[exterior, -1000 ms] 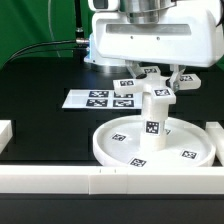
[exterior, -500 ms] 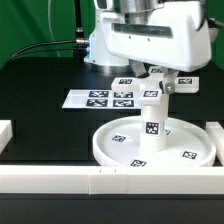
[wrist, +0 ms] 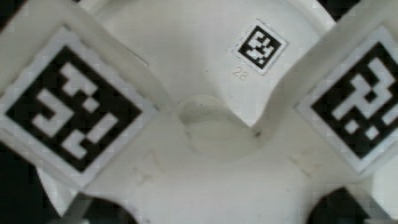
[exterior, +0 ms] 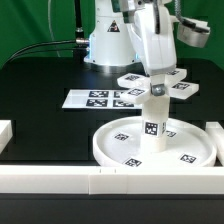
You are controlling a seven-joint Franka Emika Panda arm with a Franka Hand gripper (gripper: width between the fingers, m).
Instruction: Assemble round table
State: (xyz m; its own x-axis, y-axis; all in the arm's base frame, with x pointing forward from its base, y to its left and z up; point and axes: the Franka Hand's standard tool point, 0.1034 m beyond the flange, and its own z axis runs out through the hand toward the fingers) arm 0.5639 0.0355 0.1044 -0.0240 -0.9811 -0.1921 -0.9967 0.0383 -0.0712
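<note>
The large round disc [exterior: 105, 148] lies on the table at the exterior view's lower right. The short cylinder leg [exterior: 153, 125] stands upright at its centre. The cross-shaped foot [exterior: 178, 88] sits on top of the leg, its tagged arms spread out level. My gripper [exterior: 156, 86] reaches straight down onto the foot's middle and is shut on it. In the wrist view the foot [wrist: 205, 140] fills the picture, with two tagged arms at the sides, and the disc [wrist: 178, 35] shows below between them. My fingertips are not clear there.
The marker board [exterior: 95, 98] lies flat behind the disc toward the exterior view's left. A long white rail [exterior: 60, 180] runs along the front, with shorter rail pieces at the left [exterior: 5, 130] and right [exterior: 215, 132] edges. The robot base stands at the back.
My hand has turned about an eighth of a turn around its vertical axis above the leg, and the foot's arms have turned with it. Leg and disc stay in place.
</note>
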